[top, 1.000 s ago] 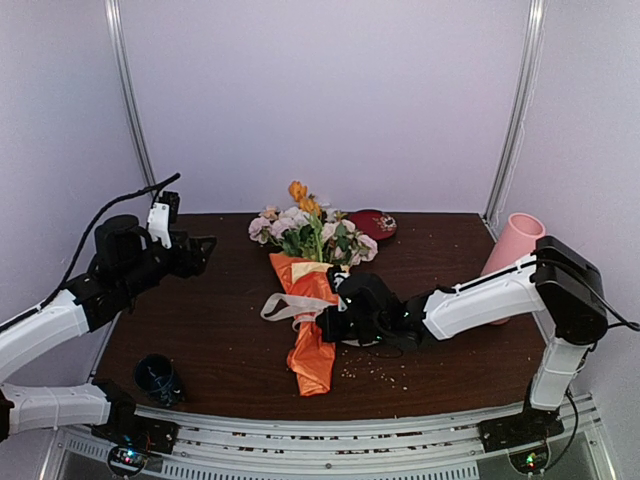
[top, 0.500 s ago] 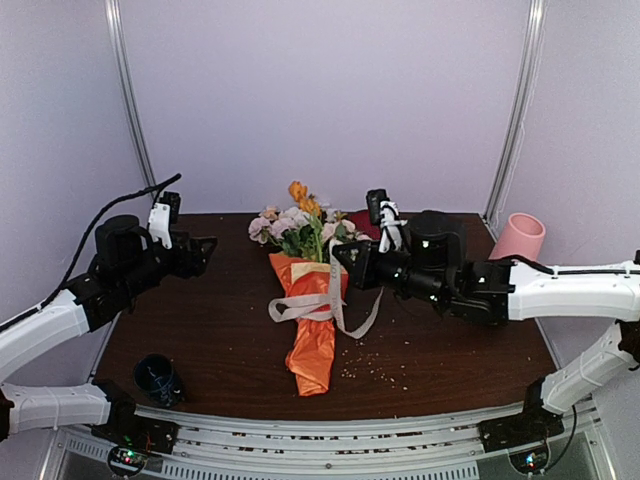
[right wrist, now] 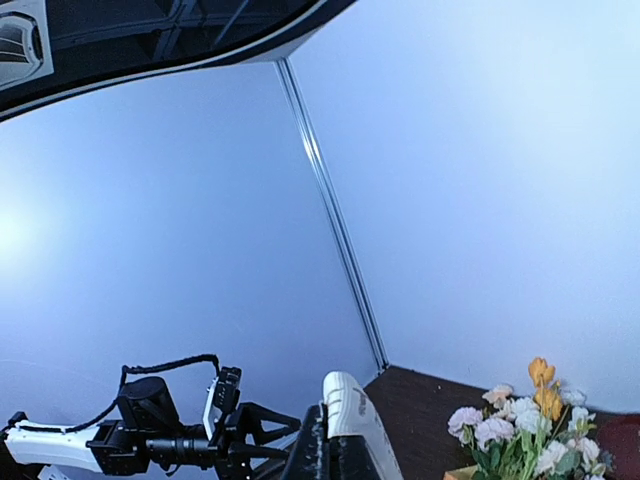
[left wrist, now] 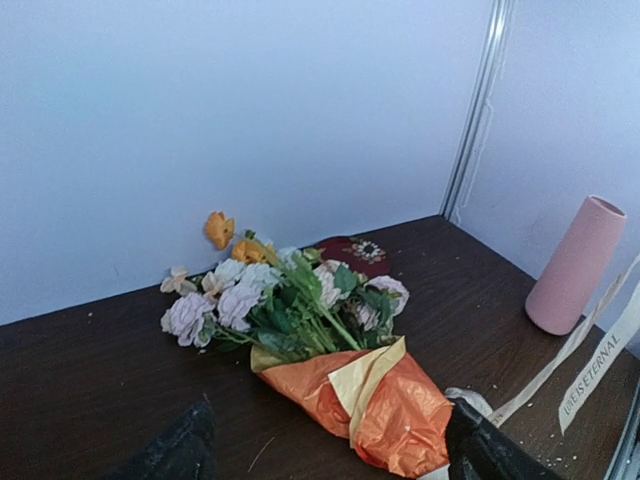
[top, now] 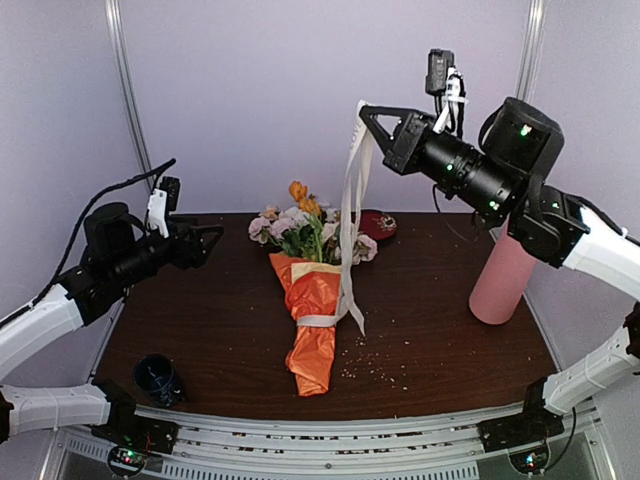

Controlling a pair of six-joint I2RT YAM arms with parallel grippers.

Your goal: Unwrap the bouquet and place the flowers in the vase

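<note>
Looking down from the top camera, I see the bouquet (top: 312,318) lying flat on the dark table (top: 210,330). Its orange and tan paper wrap (top: 318,290) holds the green stems, and the flowers (top: 305,232) spill out of the wrap's far end. A cream ribbon (top: 350,190) is looped around the wrap's waist and rises from there to the right gripper (top: 362,108), which hangs high above the bouquet and a little to its right. That claw is pinched together on the ribbon's top end; my right wrist camera shows the strip squeezed between its fingers. The left gripper (top: 212,238) hovers to the left of the bouquet, above the table, with its jaws spread apart and pointed toward the blooms.

The vase (top: 503,280) stands upright well to the right of the bouquet. I see only its outer wall and rim, so I cannot tell what is inside it. A dark red dish (top: 375,222) sits just behind the blooms, on their right; there are small pale bits at its edge that I cannot identify. A small dark blue cup (top: 157,377) stands to the front left of the bouquet, and its inside is too dark to make out.
</note>
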